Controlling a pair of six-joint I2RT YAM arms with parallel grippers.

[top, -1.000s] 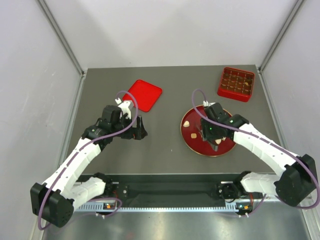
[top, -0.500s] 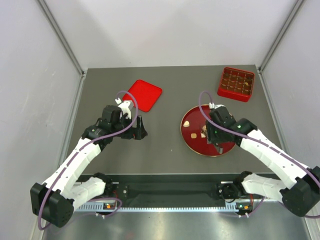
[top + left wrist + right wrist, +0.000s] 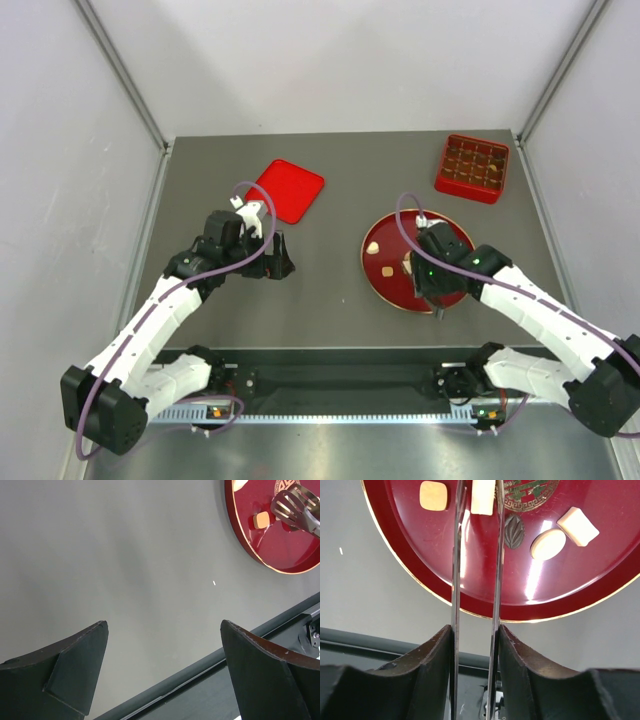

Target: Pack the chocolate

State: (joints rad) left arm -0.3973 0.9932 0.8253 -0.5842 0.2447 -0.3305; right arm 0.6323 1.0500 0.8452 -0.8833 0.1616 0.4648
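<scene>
We see right fingers [image 3: 430, 660] clamping thin grey metal tongs [image 3: 456, 580] astride a cream square chocolate [image 3: 482, 497], probably to lift it toward the one-o'clock red compartment box [image 3: 472, 167]; left fingers [image 3: 75, 655] gape, idle.

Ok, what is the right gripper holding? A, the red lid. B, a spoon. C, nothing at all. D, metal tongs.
D: the right gripper is closed on the metal tongs, whose two thin blades run out over the red plate on either side of a cream chocolate.
</scene>
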